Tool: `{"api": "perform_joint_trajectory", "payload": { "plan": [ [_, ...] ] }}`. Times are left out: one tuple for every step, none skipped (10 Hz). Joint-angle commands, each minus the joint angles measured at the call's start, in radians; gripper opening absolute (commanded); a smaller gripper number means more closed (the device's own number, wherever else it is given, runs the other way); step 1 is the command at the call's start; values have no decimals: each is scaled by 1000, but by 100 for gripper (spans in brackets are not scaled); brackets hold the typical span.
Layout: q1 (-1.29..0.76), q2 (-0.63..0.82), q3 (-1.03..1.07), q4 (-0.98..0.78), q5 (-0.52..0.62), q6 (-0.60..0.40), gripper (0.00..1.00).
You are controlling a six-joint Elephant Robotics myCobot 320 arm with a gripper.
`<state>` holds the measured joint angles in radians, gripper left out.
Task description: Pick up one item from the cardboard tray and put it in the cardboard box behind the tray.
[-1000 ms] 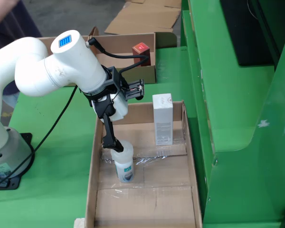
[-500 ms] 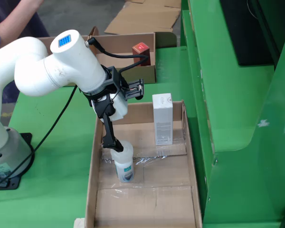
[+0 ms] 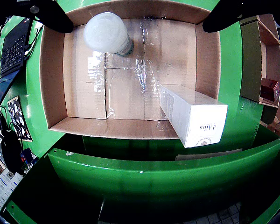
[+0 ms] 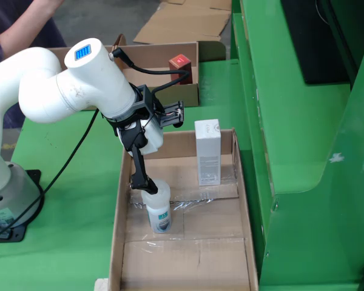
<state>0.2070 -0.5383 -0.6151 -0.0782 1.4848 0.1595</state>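
Bottle [image 4: 158, 209] and tall white carton [image 4: 208, 152] are seen standing upright in the cardboard tray [image 4: 239, 206], which lies on the green counter [image 4: 79, 230]. The bottle stands near the left wall of the tray in the fixed view, and the carton stands near the back wall, well apart from it. The gripper [image 4: 147, 187] is held high above the tray, with the bottle well below it. One dark finger [image 4: 138, 170] is seen overlapping the bottle's top, and the other is seen well apart from it, so the jaws are wide open and neither closed on the bottle nor around it. In the riding view the two fingers [image 3: 46, 11] appear wide apart at the top corners, with the white cap [image 3: 106, 32] near the left one.

The bottle is judged to be light, stiff plastic with a smooth, rather slippery round body, so it is best taken around the body just under the cap. The cardboard box [image 4: 185, 91] waits behind the tray, with a red item [image 4: 179, 62] inside.
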Motion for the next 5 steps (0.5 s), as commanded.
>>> {"api": "perform_joint_trajectory", "payload": {
  "plan": [
    [5,23,31,11,-6,6,100],
    [5,23,31,11,-6,6,100],
    [-7,29,23,22,-3,-4,100],
    [-26,27,24,27,1,-17,100],
    [-26,27,24,27,1,-17,100]
  ]
}}
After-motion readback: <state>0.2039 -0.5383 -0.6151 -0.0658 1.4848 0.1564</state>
